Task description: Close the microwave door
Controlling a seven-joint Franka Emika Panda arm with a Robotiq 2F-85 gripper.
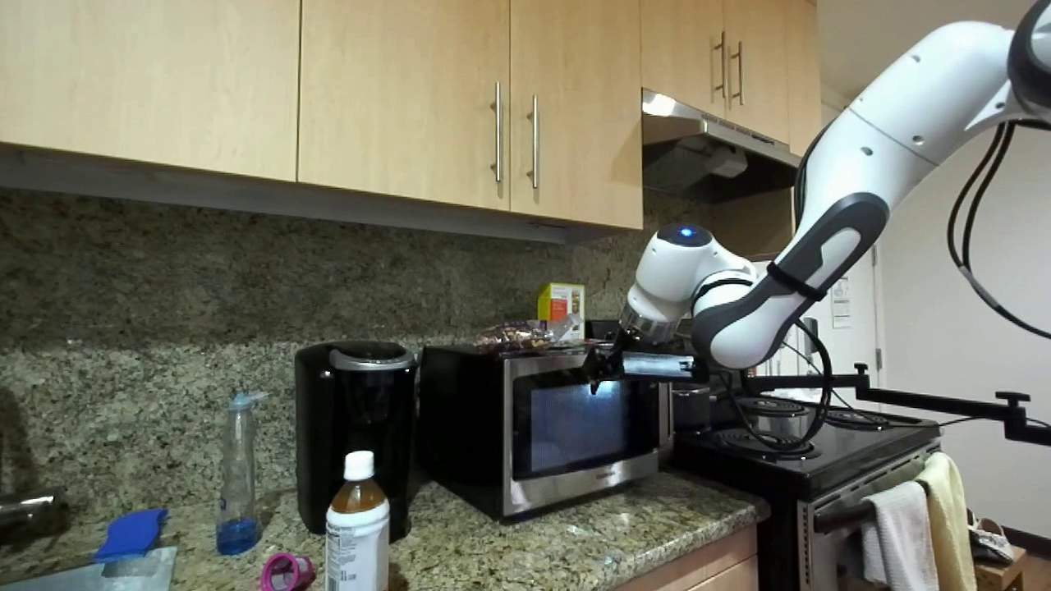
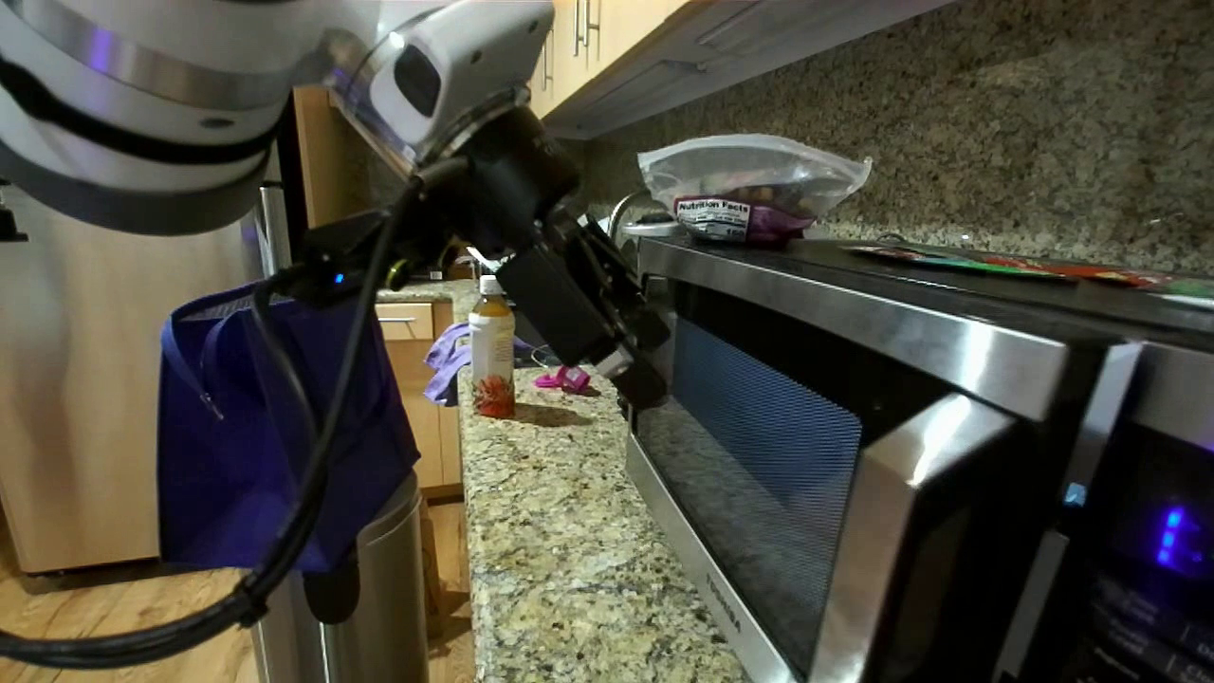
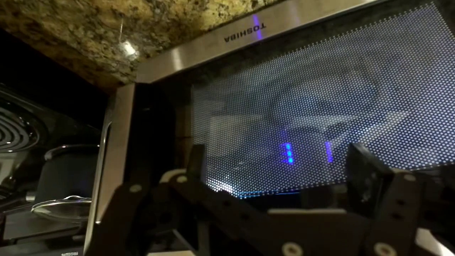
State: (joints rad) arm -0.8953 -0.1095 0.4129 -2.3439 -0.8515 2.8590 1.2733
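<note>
The microwave door (image 1: 585,435) has a silver frame and a dark mesh window. In an exterior view the door (image 2: 759,446) lies almost flush with the black microwave body, with a narrow dark gap beside its handle edge. I cannot tell whether it is latched. The door (image 3: 320,92) fills much of the wrist view, upside down, with its handle strip at left. My gripper (image 3: 280,163) is open and empty, fingers apart in front of the upper window. In both exterior views the gripper (image 1: 596,371) (image 2: 650,351) is near the door's upper part; contact is unclear.
A black coffee maker (image 1: 355,443) stands beside the microwave. A white-capped bottle (image 1: 358,533) stands on the counter (image 1: 558,550). A stove (image 1: 788,460) is on the microwave's other side. A snack bag (image 2: 749,190) lies on top of the microwave, under the wall cabinets (image 1: 402,98).
</note>
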